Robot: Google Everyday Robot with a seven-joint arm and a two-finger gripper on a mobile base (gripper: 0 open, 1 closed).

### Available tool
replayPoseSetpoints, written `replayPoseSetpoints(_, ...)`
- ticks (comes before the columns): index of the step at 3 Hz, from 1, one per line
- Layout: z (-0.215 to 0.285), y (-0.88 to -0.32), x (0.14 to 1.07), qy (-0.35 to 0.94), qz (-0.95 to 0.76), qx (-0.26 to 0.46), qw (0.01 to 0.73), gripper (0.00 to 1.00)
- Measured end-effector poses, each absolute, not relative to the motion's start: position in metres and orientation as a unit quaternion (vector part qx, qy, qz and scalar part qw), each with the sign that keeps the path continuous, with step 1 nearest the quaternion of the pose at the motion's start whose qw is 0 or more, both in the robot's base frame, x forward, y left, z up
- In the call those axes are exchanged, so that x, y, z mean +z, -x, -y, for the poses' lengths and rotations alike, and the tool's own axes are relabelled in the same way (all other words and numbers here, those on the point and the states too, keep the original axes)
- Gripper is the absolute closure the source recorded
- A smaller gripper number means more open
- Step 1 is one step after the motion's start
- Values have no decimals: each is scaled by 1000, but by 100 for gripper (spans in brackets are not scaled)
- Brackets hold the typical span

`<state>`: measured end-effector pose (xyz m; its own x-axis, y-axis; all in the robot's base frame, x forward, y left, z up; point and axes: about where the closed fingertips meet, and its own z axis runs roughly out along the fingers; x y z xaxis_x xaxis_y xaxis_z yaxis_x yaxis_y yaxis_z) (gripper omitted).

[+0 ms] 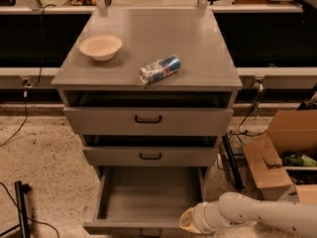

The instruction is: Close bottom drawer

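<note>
The bottom drawer [148,195] of the grey cabinet is pulled far out, and its long grey box is empty. Its front panel [119,227] runs along the lower edge of the view, with the small black handle [150,231] just showing. My gripper [188,220] is at the end of the white arm [257,216] that comes in from the lower right. It sits low at the right end of the drawer's front panel, at or against it. Its cream finger tips are in view.
The mid-sized drawer [150,155] and the tall top drawer [148,119] are each slightly out. A bowl [100,46] and a lying can [159,69] rest on the cabinet top. An open cardboard box [277,157] stands right; a black post [21,207] stands left.
</note>
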<state>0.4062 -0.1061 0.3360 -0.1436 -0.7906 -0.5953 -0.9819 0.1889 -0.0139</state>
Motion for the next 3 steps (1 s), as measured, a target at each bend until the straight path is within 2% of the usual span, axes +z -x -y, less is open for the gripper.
replayPoseSetpoints(3,91,-366,218,594,-697,317,246,100)
